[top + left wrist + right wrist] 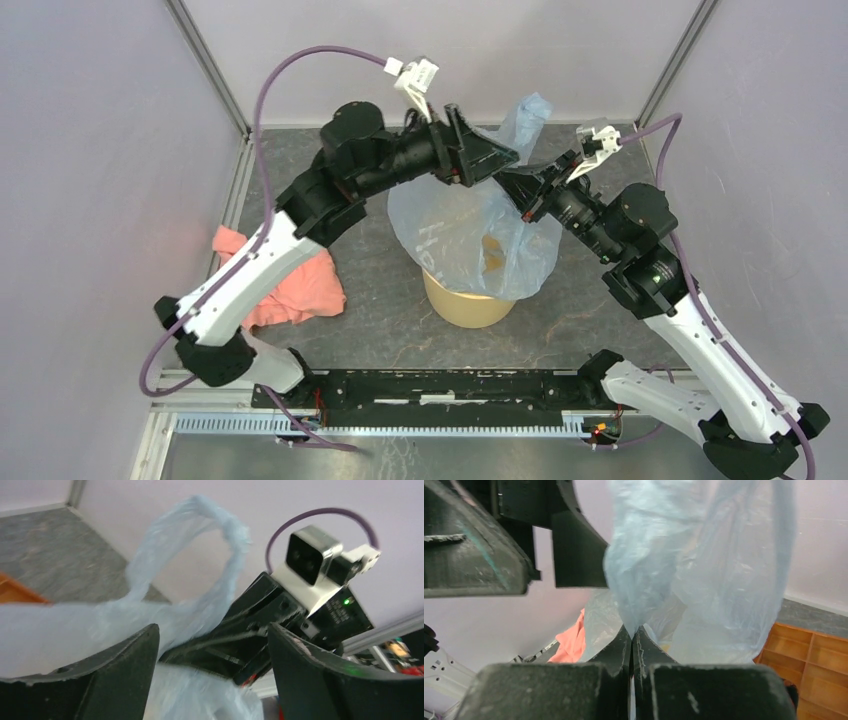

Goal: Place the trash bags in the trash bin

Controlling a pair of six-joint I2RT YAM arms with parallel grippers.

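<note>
The trash bag (470,235), thin pale blue film, hangs over the trash bin (468,303), a yellow-tan bucket, and covers its rim and upper wall. One handle loop of the bag (200,555) sticks up toward the back wall. My right gripper (521,197) is shut on a bunched fold of the bag (684,555), with the film pinched at its tips (632,630). My left gripper (503,156) is just above it and stands open (212,640). The film lies against its left finger (125,670) but is not clamped.
A salmon-pink cloth (290,285) lies on the table left of the bin, under my left arm. An orange compartmented tray (809,650) shows at the lower right of the right wrist view. The enclosure's walls stand close behind and to both sides.
</note>
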